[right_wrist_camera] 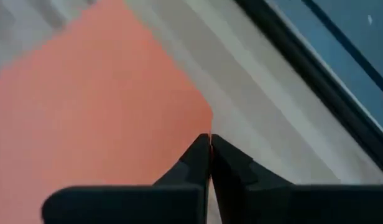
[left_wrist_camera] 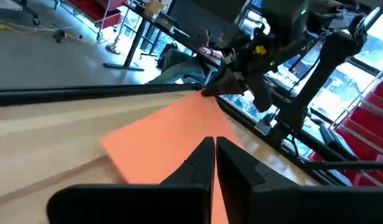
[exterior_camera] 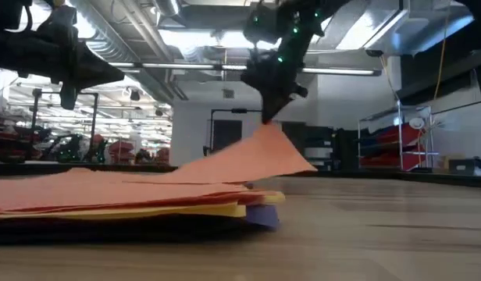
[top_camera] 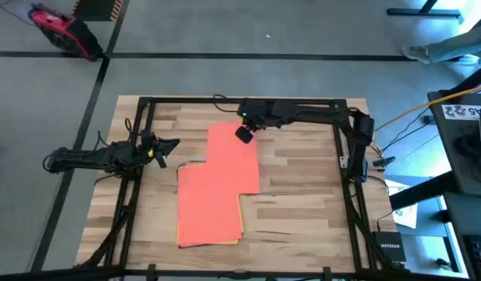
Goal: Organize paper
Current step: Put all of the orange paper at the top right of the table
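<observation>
A stack of paper (top_camera: 209,215) lies flat on the table's near left part. Its top sheet is orange-red, with yellow (exterior_camera: 225,209) and blue (exterior_camera: 262,218) edges showing beneath. One more orange-red sheet (top_camera: 233,160) reaches from the stack toward the far edge. My right gripper (top_camera: 244,134) is shut on the far end of that sheet. My left gripper (top_camera: 176,144) hovers shut, above the table and left of the sheets, with nothing between its fingers (left_wrist_camera: 204,155). My right gripper pinches the orange-red sheet at its far right corner (right_wrist_camera: 208,122) between its two fingertips, coming from above and pointing down. That end (exterior_camera: 273,133) is raised off the table. The sheet slopes down from the fingers, and its near part (exterior_camera: 147,181) lies on the stack.
A black frame (top_camera: 225,101) runs around the wooden table, with posts at the left (top_camera: 135,156) and right (top_camera: 346,156). Bare wood (top_camera: 303,203) lies right of the sheets. Cables and boxes (top_camera: 389,246) sit off the table's right edge.
</observation>
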`<state>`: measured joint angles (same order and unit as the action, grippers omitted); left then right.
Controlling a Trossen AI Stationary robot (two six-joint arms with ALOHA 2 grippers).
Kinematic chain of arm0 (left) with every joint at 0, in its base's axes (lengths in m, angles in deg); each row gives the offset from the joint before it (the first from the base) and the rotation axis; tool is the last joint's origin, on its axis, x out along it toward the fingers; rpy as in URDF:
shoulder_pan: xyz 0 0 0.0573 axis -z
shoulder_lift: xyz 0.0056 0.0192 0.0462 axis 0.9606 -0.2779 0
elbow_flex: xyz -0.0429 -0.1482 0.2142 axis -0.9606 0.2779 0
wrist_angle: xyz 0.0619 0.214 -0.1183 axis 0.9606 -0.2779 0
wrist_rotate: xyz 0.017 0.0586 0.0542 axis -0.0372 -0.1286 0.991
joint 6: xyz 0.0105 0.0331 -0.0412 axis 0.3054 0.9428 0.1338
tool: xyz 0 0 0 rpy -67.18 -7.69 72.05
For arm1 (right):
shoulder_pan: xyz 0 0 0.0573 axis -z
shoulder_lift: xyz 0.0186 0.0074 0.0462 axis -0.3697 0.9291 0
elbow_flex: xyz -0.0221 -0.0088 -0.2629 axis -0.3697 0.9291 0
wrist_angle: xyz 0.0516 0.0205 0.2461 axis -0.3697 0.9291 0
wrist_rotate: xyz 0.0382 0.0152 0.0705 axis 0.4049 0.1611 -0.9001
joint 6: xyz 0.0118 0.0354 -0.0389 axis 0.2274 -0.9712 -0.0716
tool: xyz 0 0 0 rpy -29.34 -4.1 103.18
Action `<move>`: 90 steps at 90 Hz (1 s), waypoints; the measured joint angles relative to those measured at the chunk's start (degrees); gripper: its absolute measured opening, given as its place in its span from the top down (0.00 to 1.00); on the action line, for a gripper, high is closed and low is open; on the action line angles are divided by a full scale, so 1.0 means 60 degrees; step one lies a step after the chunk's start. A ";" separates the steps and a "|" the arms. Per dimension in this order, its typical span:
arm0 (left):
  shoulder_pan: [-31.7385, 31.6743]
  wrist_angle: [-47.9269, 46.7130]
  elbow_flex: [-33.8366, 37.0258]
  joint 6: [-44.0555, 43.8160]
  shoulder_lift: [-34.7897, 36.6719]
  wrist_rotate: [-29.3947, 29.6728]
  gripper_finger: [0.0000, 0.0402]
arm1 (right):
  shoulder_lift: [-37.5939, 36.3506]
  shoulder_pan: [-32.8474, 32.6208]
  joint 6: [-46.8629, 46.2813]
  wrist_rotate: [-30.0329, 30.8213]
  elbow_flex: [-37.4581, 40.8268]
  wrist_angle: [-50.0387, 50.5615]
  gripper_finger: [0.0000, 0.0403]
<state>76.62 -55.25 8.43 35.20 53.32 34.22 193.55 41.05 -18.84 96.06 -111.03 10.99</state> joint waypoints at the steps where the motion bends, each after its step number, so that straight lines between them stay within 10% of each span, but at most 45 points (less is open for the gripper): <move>1: -0.0008 -0.0031 -0.0002 -0.0104 0.0000 0.0002 1.00 | 0.0000 0.0036 0.0065 0.0036 0.0011 0.0070 1.00; 90: -0.1747 -0.0427 -0.0025 -0.0624 -0.0124 0.0006 1.00 | -0.0248 0.4572 0.4618 -0.0836 0.1468 0.0908 1.00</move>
<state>66.14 -57.82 8.28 31.46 52.58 34.26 192.06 68.48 8.87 91.04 -102.22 16.44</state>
